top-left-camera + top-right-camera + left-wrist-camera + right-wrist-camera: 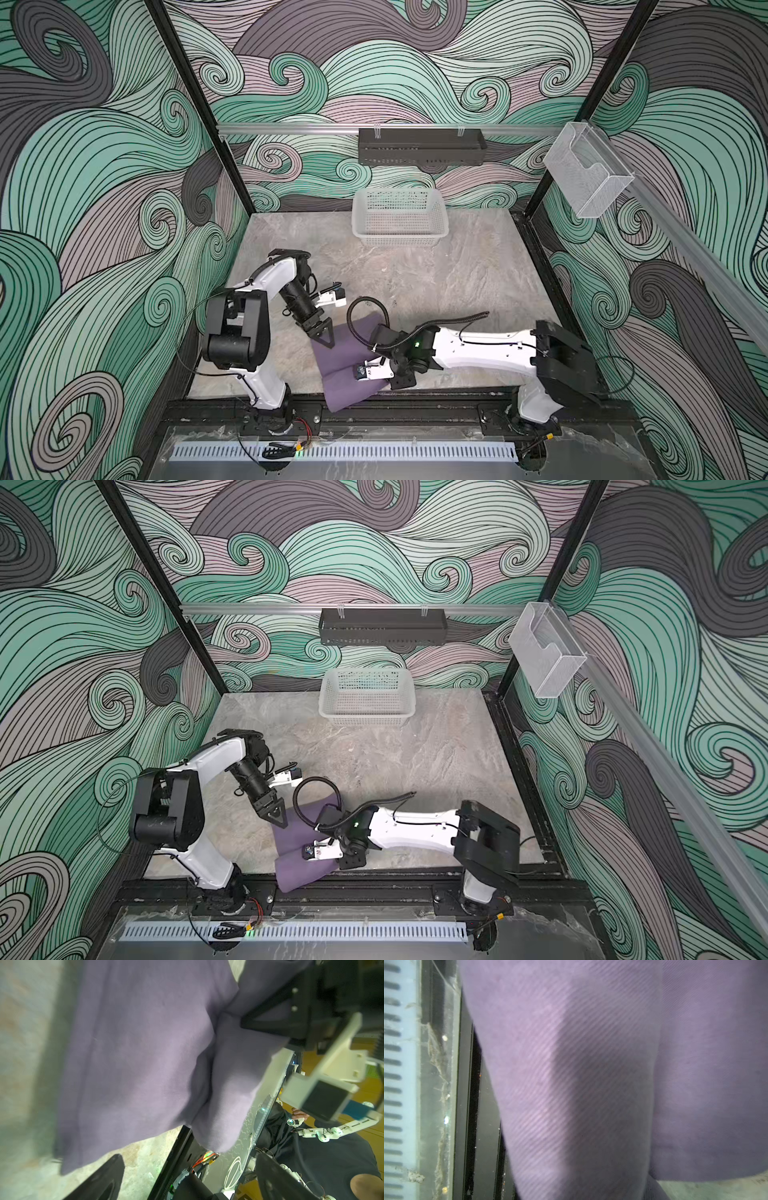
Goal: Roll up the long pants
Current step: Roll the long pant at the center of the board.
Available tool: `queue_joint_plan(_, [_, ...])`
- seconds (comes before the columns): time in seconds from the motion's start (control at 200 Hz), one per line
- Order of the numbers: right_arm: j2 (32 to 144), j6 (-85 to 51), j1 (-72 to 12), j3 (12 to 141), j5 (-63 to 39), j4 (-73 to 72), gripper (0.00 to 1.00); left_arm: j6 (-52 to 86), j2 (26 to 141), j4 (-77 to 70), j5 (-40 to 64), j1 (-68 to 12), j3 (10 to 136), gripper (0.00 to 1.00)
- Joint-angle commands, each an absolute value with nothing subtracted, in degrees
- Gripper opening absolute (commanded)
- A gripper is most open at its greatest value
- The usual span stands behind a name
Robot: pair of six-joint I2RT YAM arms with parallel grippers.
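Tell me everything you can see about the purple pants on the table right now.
The pants are plain dusty-purple cloth with a fine diagonal weave, bunched into a thick, compact bundle. A deep crease splits it into two soft bulges. It lies at the front edge of the table between the arms, one end hanging over the black rail. The left gripper is open at its far corner, holding nothing. The right gripper presses into its side; whether it pinches cloth is unclear.

Green and grey wave-patterned walls point(104, 166) are enclosing a grey marbled table point(457, 282). A white basket point(399, 242) is sitting at its far edge, under a black tray point(419, 153) that is hanging on the back wall.
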State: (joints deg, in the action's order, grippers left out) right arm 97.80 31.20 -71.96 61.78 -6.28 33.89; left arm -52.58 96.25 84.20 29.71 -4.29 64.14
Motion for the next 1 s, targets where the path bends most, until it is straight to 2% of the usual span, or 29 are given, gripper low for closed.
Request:
queue_joint_plan(0.0, [101.97, 30.73, -71.61, 65.66, -12.79, 35.75, 0.00, -53.53, 94.16, 83.98, 27.34, -4.46, 62.45, 0.98])
queue_joint_plan(0.24, [108.93, 34.85, -71.25, 75.04, -19.68, 42.51, 0.00, -53.17, 96.02, 83.24, 26.98, -4.00, 63.18, 0.99])
queue_joint_plan(0.45, [118.30, 36.28, -67.15, 81.87, -32.37, 50.03, 0.00, -54.54, 96.38, 83.56, 26.80, -2.24, 64.34, 0.99])
queue_joint_plan(0.56, [124.36, 36.30, -64.59, 85.52, -40.36, 53.25, 0.01, -60.83, 96.07, 91.36, 29.64, 3.62, 69.54, 0.99])
queue_joint_plan(0.645, [127.85, 36.04, -63.49, 87.29, -44.37, 53.70, 0.04, -61.99, 95.91, 93.77, 28.09, 8.95, 75.30, 0.98])
queue_joint_plan(0.811, [134.03, 34.76, -62.95, 92.48, -46.14, 56.65, 0.07, -63.80, 97.25, 96.44, 23.43, 17.07, 84.38, 0.99])
queue_joint_plan(0.906, [138.45, 34.89, -62.22, 97.19, -48.04, 61.43, 0.08, -64.86, 97.41, 97.83, 23.92, 19.28, 85.51, 0.99])
queue_joint_plan(0.996, [142.64, 34.67, -60.82, 101.10, -50.38, 65.80, 0.09, -67.49, 95.18, 97.20, 25.64, 19.19, 81.05, 0.99])
